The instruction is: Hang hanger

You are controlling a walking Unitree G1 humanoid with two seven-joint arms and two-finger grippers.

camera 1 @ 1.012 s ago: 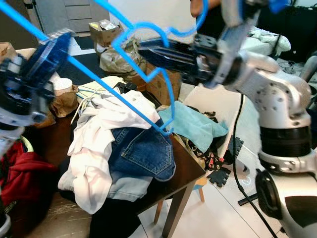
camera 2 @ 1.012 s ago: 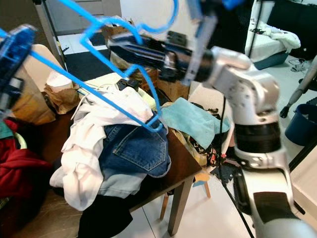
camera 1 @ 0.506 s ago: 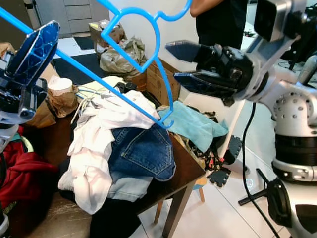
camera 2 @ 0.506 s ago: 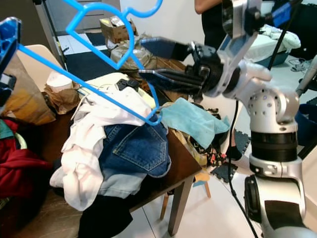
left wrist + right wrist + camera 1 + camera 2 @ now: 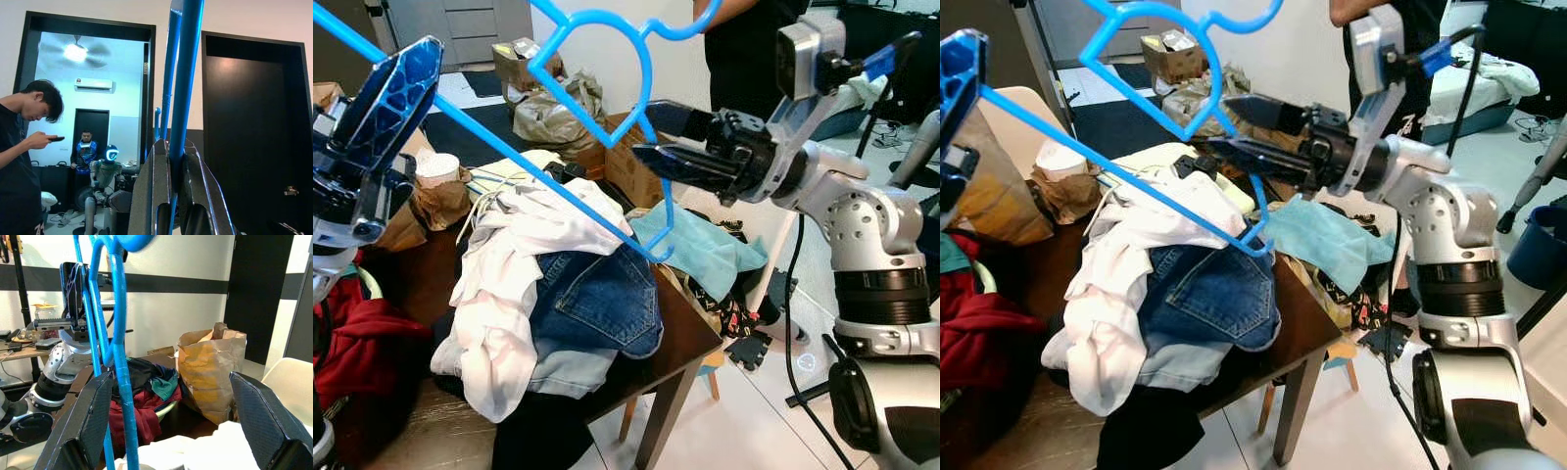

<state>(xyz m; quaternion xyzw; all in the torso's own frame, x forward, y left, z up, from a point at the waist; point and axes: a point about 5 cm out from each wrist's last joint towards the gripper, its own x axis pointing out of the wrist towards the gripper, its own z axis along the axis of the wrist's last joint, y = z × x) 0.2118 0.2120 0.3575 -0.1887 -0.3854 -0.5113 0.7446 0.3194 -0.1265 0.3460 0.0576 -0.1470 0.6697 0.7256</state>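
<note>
Hanger slants down rightward from left end effector.

Brown table; clothes heap on top.

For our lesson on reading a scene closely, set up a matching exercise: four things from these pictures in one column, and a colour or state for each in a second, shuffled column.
Things:
1. hanger
2. left gripper
3. right gripper
4. jeans

States:
A. open, close beside the hanger
B. lying on the pile of clothes on the table
C. bright blue, held up above the table
D. shut on the hanger's bar

Pairs: 1-C, 2-D, 3-A, 4-B
</note>
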